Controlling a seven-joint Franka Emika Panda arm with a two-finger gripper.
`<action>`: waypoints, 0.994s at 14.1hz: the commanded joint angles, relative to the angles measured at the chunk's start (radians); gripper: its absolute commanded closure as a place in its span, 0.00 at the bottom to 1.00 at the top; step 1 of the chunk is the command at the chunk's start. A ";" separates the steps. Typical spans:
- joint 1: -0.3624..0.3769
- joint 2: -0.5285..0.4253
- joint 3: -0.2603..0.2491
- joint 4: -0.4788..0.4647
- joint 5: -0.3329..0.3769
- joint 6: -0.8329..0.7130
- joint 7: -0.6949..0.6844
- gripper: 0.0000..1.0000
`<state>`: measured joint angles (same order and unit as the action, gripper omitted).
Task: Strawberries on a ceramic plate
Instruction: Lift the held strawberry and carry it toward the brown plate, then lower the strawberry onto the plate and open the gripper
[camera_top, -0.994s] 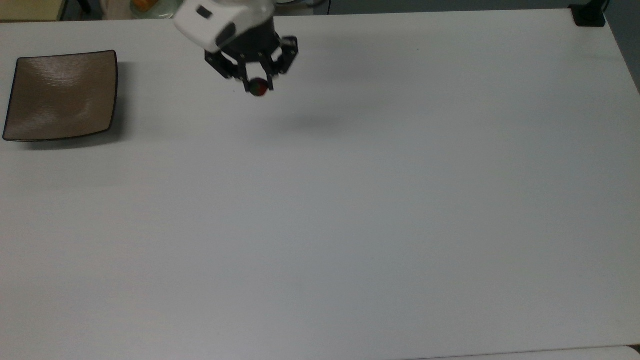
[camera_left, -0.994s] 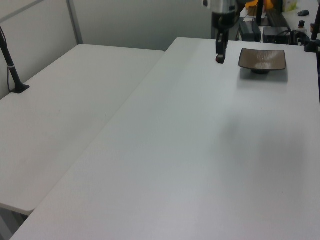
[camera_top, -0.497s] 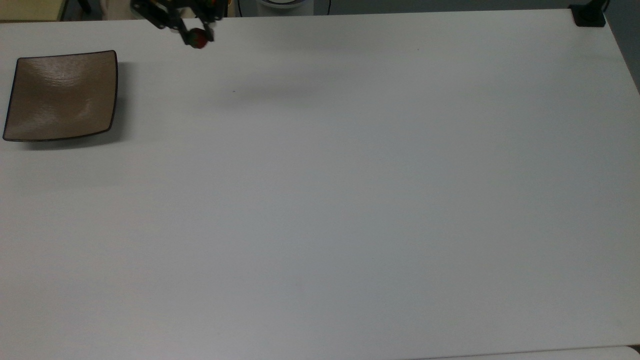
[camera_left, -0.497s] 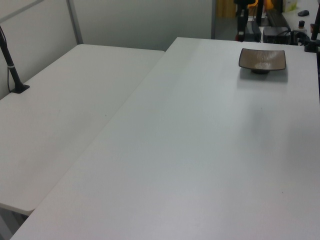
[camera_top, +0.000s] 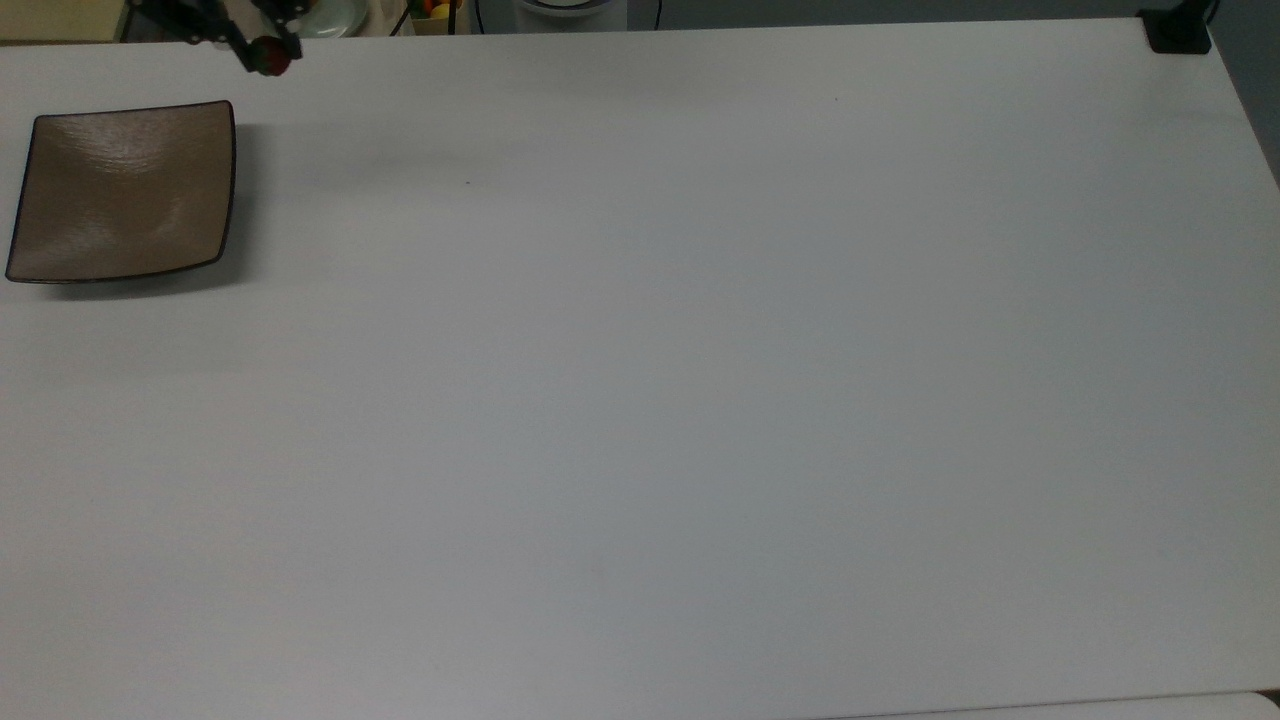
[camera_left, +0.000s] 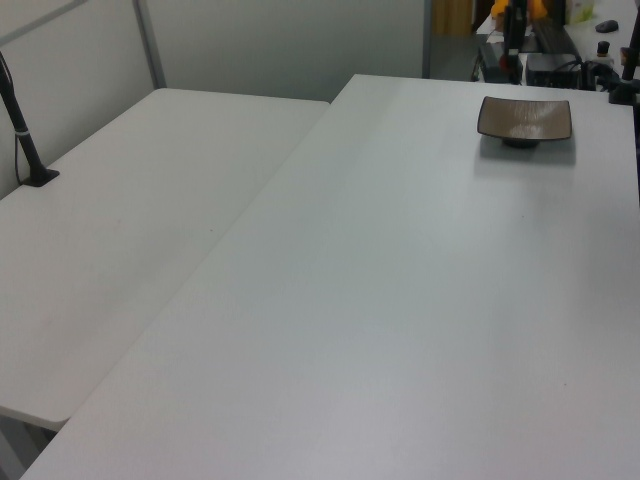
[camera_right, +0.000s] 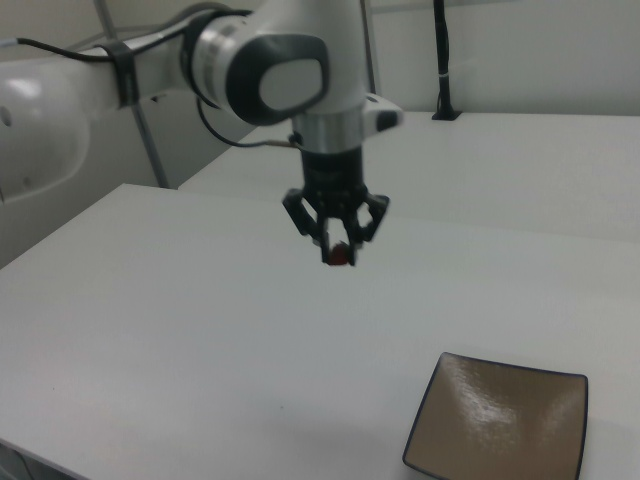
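Observation:
A small red strawberry (camera_right: 341, 254) hangs high above the white table, held between my black fingers. My gripper (camera_right: 339, 255) is shut on it, pointing straight down. In the top view the strawberry (camera_top: 271, 56) and gripper (camera_top: 268, 54) sit at the upper left edge, just beyond the plate's far right corner. The square brown ceramic plate (camera_top: 122, 190) rests bare at the top view's left. The plate (camera_right: 500, 420) lies low and to the right of the gripper in the right view, and the plate (camera_left: 524, 118) stands at the far right in the left view.
The white table (camera_top: 700, 400) stretches wide across the top view. A second white table (camera_left: 130, 230) adjoins it on the left view's left. A black mount (camera_top: 1178, 30) sits at the top view's upper right corner. Clutter (camera_left: 560, 40) lies behind the plate.
The gripper has carried the strawberry leftward in the top view, from mid-table toward the plate's far corner, and it has risen.

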<state>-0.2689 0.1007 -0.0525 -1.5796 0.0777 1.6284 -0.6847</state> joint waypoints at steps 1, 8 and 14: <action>-0.064 0.031 0.002 -0.028 0.007 0.080 -0.111 0.84; -0.128 0.125 0.002 -0.053 -0.010 0.250 -0.160 0.84; -0.159 0.201 0.000 -0.077 -0.073 0.361 -0.160 0.84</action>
<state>-0.4119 0.2909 -0.0536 -1.6312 0.0465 1.9362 -0.8247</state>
